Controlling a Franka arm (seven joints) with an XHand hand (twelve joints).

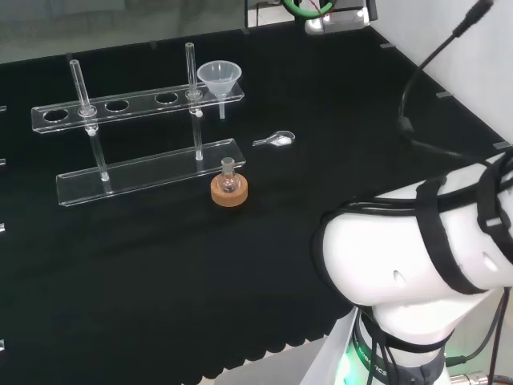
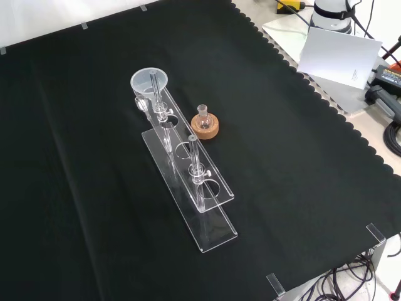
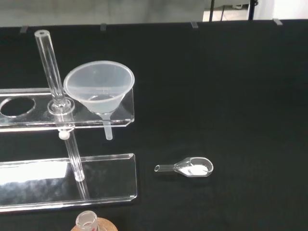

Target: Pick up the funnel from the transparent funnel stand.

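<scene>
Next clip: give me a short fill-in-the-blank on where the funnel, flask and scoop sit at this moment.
1. The translucent plastic funnel sits in the end hole of the clear acrylic stand's ____ shelf.
2. The small round glass flask rests on a ____ ring.
3. The small clear glass scoop holding white powder lies on the black ____.

Missing words: upper; cork; cloth
</scene>
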